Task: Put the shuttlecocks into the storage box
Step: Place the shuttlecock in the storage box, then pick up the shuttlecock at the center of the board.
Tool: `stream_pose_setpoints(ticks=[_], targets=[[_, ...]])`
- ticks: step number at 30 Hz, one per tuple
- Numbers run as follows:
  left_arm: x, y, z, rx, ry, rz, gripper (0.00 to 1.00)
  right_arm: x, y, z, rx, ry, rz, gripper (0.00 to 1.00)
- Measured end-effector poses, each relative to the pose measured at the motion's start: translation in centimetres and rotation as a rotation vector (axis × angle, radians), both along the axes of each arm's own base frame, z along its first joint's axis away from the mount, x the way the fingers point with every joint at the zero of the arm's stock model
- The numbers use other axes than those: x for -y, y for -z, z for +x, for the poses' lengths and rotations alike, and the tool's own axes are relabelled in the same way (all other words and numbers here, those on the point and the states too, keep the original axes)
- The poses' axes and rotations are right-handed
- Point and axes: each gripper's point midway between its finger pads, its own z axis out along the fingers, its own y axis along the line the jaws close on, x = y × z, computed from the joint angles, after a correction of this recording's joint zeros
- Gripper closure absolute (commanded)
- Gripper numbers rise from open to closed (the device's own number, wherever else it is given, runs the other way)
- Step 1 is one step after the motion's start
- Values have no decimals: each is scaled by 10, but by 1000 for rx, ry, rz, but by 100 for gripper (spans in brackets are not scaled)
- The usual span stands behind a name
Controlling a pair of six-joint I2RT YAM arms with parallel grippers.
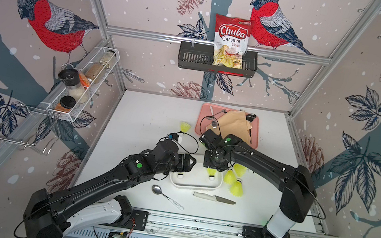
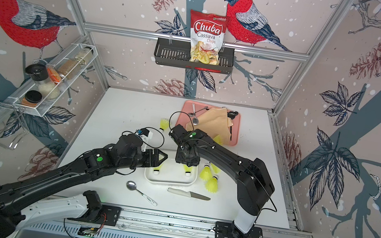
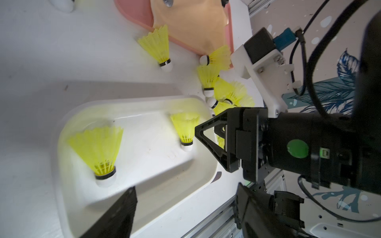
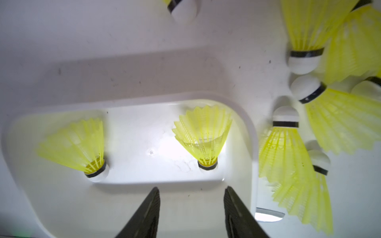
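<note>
The white storage box [image 1: 195,186] sits at the table's front centre. Two shuttlecocks lie on their sides inside it, one [image 4: 74,144] toward its left end and one [image 4: 203,136] toward its right end. My right gripper [image 4: 191,189] hangs over the box, pointing down, open and empty. My left gripper [image 3: 186,185] hovers over the box's left end, open wide with nothing in it. Several shuttlecocks [image 1: 236,187] lie clustered just right of the box. Another shuttlecock [image 1: 184,127] lies farther back, and one more [image 2: 218,139] lies against the pink tray.
A knife [image 1: 213,197] and a spoon [image 1: 166,196] lie in front of the box. The pink tray [image 1: 255,135] at the back holds a tan napkin and cutlery. A black basket [image 1: 194,58] with a chips bag hangs on the back wall, a spice rack [image 1: 79,96] on the left.
</note>
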Motion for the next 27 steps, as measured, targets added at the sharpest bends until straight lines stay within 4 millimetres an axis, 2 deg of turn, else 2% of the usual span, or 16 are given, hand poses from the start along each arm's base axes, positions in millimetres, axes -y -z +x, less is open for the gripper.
stream_pose_setpoints(ticks=[4,8,11,14,19,24,27], targets=[[21,-21,15,46,33,-34,21,19,-22,17,42,65,32,47],[39,-22,23,49,71,-49,21,52,-32,26,59,146,44,47],[55,-20,29,43,110,-63,21,86,-32,30,69,227,41,47],[74,-16,35,29,157,-82,21,121,-25,30,68,317,43,48],[104,4,43,-27,231,-105,21,184,0,22,48,497,44,48],[135,11,55,-55,290,-130,22,224,25,18,33,650,80,48],[152,20,59,-73,331,-134,22,229,38,15,16,689,112,48]])
